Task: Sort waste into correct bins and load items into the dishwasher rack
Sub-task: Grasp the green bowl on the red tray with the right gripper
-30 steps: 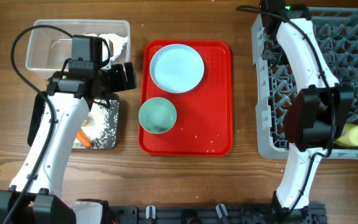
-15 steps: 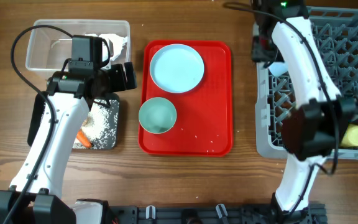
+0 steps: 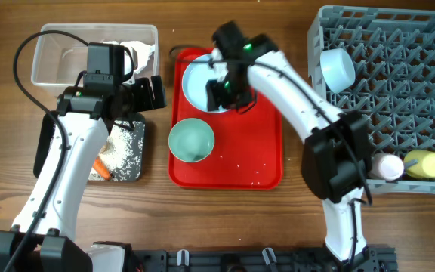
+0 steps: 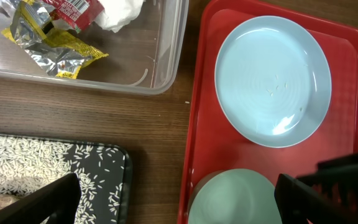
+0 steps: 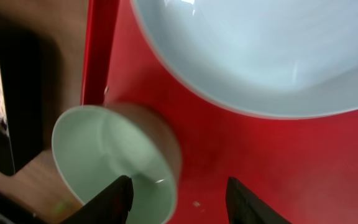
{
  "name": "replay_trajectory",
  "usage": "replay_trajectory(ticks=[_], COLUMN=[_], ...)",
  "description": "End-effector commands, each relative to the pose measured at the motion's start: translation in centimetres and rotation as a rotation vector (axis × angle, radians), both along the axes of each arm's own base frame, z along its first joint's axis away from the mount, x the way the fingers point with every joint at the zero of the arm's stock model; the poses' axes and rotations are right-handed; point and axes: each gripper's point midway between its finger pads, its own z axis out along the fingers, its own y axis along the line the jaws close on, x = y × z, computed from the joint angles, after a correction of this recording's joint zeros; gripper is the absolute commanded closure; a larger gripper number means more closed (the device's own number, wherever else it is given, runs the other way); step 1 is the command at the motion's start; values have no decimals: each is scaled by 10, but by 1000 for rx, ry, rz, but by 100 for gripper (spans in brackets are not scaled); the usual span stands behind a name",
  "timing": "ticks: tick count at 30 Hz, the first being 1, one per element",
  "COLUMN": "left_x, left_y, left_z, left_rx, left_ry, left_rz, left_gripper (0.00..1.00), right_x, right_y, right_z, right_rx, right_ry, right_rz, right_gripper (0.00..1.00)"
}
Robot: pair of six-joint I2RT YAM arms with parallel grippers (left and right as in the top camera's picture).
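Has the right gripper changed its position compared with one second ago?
Yes. The right gripper moved left in the overhead view, from over the dishwasher rack to above the red tray, and is now over the light-blue plate.

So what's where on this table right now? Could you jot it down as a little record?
red tray: plate, teal bowl, a few loose grains
rack: pale bowl, pink cup, yellow cup
clear tub: wrappers, napkin
black tray: rice, carrot
left gripper: open, empty
right gripper: open, empty, above the red tray between teal bowl and plate
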Motion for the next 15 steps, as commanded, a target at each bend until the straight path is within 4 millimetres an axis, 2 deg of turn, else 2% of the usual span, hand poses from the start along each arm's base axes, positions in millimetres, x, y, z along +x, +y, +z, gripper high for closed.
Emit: replay_trajectory(ticks=[1, 4, 6, 8, 10, 11, 15], left_x=[1, 1, 1, 1, 1, 1, 1], left_y=[0, 0, 0, 0, 0, 0, 0], left_z=[-1, -1, -1, -1, -1, -1, -1], left_rx=[-8, -8, -8, -8, -8, -8, -8], left_ry=[4, 4, 4, 4, 4, 4, 4], left_rz=[3, 3, 3, 3, 3, 3, 3], left_gripper=[0, 0, 0, 0, 0, 0, 0], right_x=[-33, -52, -53, -49, -46, -41, -25], right_y=[19, 27, 24, 21, 20, 17, 4], right_z=[-18, -38, -47, -47, -46, -46, -37], right_rx=[21, 45, 38, 43, 46, 52, 71], right_ry=[99, 160, 173, 169, 165, 158, 135], right_rz=[-10, -22, -50, -61, -67, -77, -120], right_gripper=[53, 57, 59, 67, 89, 95, 96])
